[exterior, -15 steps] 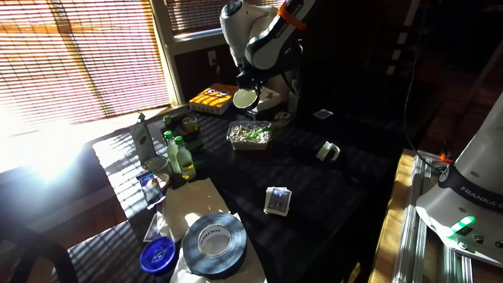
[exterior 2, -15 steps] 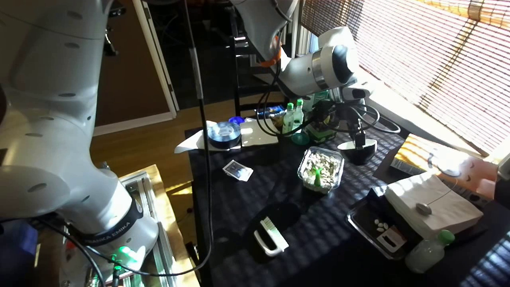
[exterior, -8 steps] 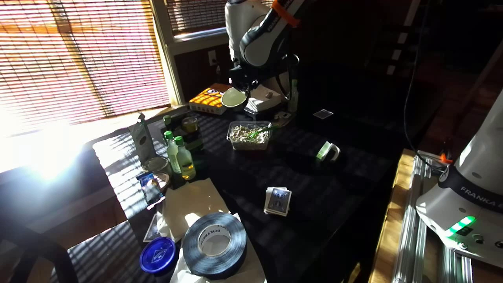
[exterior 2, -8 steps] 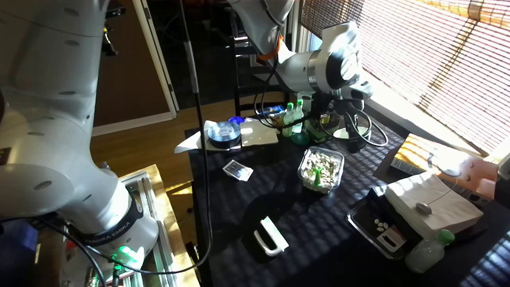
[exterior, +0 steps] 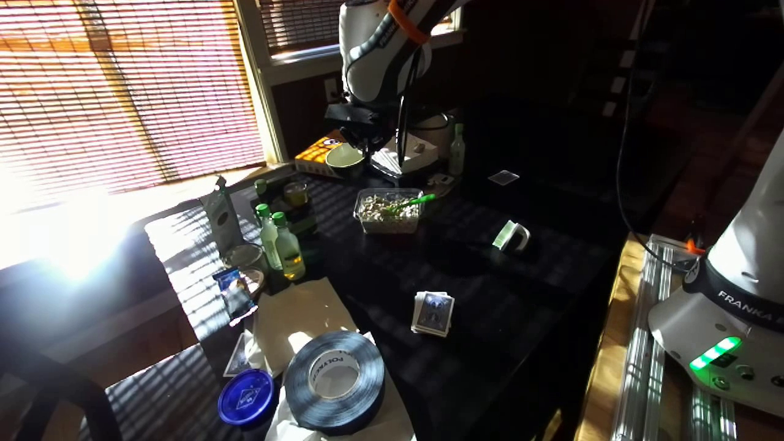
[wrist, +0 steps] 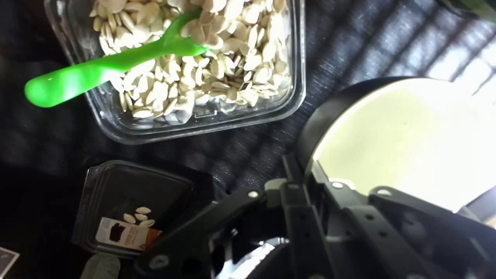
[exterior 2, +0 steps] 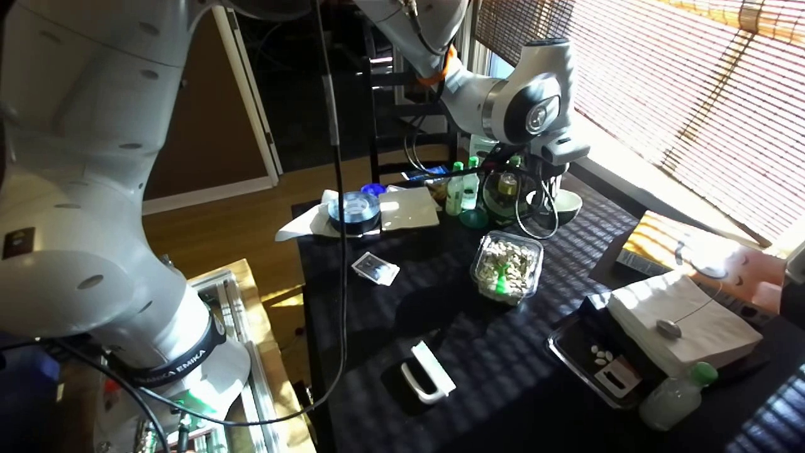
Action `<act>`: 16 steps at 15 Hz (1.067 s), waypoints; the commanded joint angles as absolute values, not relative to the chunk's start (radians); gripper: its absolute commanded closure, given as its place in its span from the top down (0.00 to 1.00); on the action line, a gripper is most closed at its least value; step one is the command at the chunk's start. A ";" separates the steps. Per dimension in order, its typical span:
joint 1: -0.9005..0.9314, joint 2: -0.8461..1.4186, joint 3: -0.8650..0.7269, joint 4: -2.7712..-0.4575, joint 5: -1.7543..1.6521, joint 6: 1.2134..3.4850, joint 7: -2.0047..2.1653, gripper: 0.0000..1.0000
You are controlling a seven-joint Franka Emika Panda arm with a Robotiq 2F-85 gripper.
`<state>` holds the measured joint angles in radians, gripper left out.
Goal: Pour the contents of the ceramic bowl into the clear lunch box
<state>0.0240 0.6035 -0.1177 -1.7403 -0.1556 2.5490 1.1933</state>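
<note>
The ceramic bowl, cream inside and dark outside, is raised above the table in both exterior views (exterior: 343, 158) (exterior 2: 569, 201), roughly level. In the wrist view the bowl (wrist: 395, 131) shows a bare pale inside, partly washed out by glare. My gripper (wrist: 304, 166) is shut on its rim, one finger inside and one outside. In the exterior views the gripper (exterior: 366, 149) (exterior 2: 555, 184) is above the bowl's edge. The clear lunch box (exterior: 389, 228) (exterior 2: 539, 270) (wrist: 209, 127) stands on the table beside the bowl, full of pale seeds, with a green utensil (wrist: 85, 77) in it.
Bottles (exterior: 288, 251) and a dark green container (exterior 2: 503, 211) stand near the bowl. A black tray (exterior 2: 582, 371) with a few seeds, a paper stack (exterior 2: 685, 321) and an orange box (exterior 2: 704, 251) lie beyond the lunch box. A white brush (exterior 2: 429, 374) lies on the table.
My gripper has carried the bowl away from the lunch box, toward the bottles and container. The bowl has turned from a steep tilt to nearly level.
</note>
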 commanded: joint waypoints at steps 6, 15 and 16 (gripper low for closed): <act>0.029 0.838 -0.140 -1.438 -0.042 2.456 1.253 0.02; -0.036 1.013 -0.107 -1.141 0.100 2.259 1.206 0.02; -0.036 1.035 -0.114 -1.107 0.095 2.241 1.212 0.02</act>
<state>-0.0262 0.9425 -0.1035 -1.2625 0.0674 2.3132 1.2084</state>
